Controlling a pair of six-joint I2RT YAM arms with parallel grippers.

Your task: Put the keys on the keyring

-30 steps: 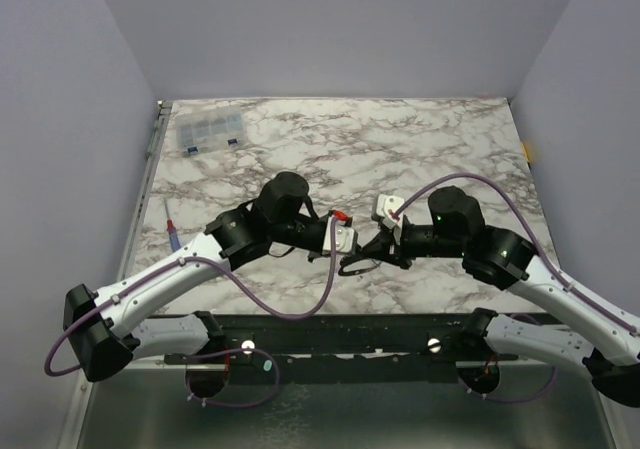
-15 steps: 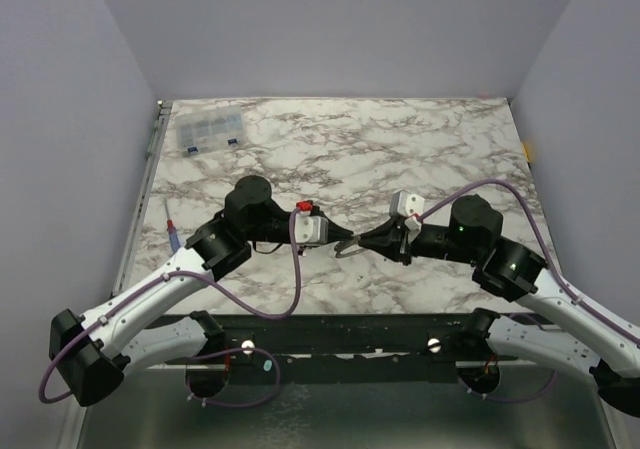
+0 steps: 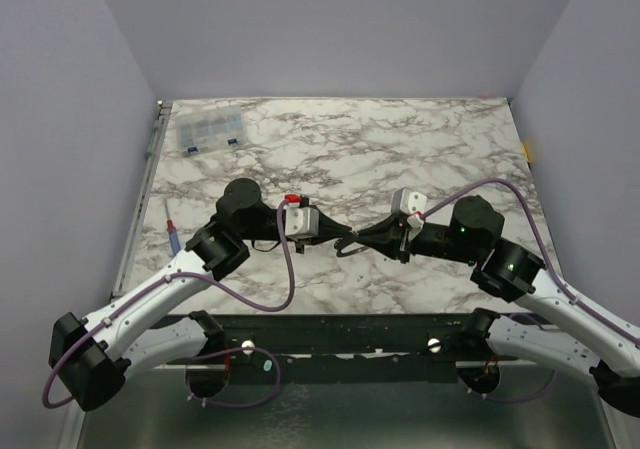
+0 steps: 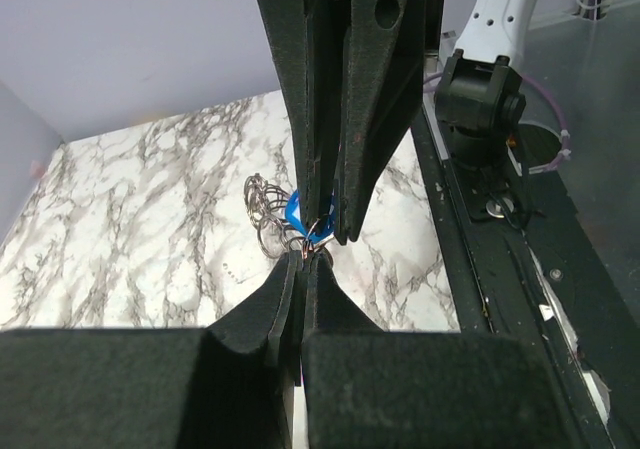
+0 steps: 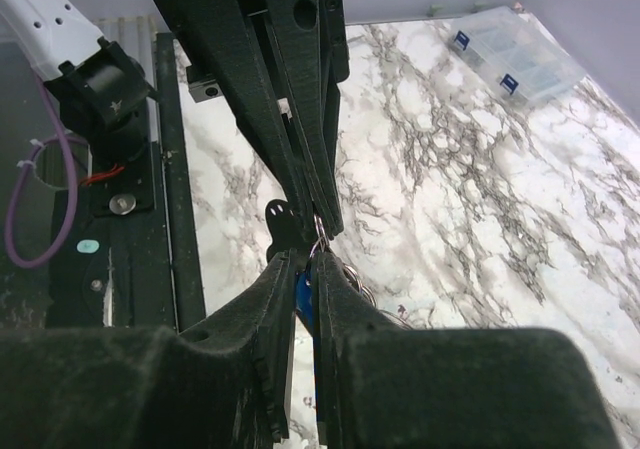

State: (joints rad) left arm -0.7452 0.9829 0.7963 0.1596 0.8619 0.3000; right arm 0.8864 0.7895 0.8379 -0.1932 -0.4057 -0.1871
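The two grippers meet tip to tip above the table's near middle. My right gripper (image 3: 362, 237) is shut on the keyring's blue tag (image 5: 303, 294). The keyring's thin silvery loops (image 4: 264, 201) hang beside and under the tips and also show in the top view (image 3: 349, 250). My left gripper (image 3: 344, 236) is shut, with its tips (image 4: 305, 259) right at the ring wire. A small dark flat piece with two holes, seemingly a key (image 5: 284, 219), sticks out beside the left fingertips. In the left wrist view the blue tag (image 4: 293, 209) shows behind the right fingers.
A clear compartment box (image 3: 209, 129) stands at the far left corner and also shows in the right wrist view (image 5: 515, 64). A blue-handled, red-tipped screwdriver (image 3: 173, 233) lies near the left edge. The black mounting rail (image 3: 330, 331) runs along the near edge.
Both arms have risen, the left wrist leftward and the right wrist rightward. The meeting point of the tips has moved slightly up the table. Both grippers stay shut.
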